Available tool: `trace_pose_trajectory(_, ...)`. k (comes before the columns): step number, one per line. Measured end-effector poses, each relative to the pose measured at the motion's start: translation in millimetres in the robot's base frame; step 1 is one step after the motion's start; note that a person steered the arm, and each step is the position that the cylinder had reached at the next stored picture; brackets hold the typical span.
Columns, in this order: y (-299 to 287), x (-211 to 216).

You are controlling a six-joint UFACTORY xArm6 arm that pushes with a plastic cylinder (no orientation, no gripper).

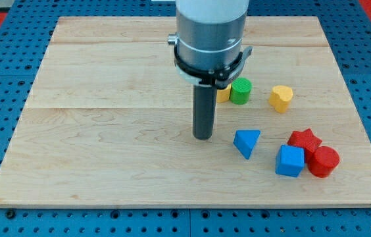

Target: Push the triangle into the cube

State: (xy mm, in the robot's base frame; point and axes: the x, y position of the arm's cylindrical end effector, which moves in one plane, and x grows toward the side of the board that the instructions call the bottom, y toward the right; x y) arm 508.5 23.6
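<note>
- Right, my tip [203, 136] sits just to the view's left of the blue triangle [247, 141] — there's no pincer on this rod, so nothing to open or close.
- The blue cube [289, 160] lies near, toward the view's lower right of the triangle.
- Risk, as I judge it: an off-centre push spins the triangle past the cube.
- Crowding the cube — a red star [304, 140] and red cylinder [323, 161]; a hard shove would scatter them.
- Green cylinder [241, 91], yellow heart-like block [281, 97] and a half-hidden yellow block [223, 94] stand clear.

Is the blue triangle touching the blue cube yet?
Not yet. My tip already sits on the board just to the view's left of the blue triangle, lined up behind it. A small gap separates the triangle from the blue cube. Left: push it toward the view's right and slightly down until they touch.
</note>
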Motion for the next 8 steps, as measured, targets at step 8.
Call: trace_pose_trajectory(8, 195.1, -40.7)
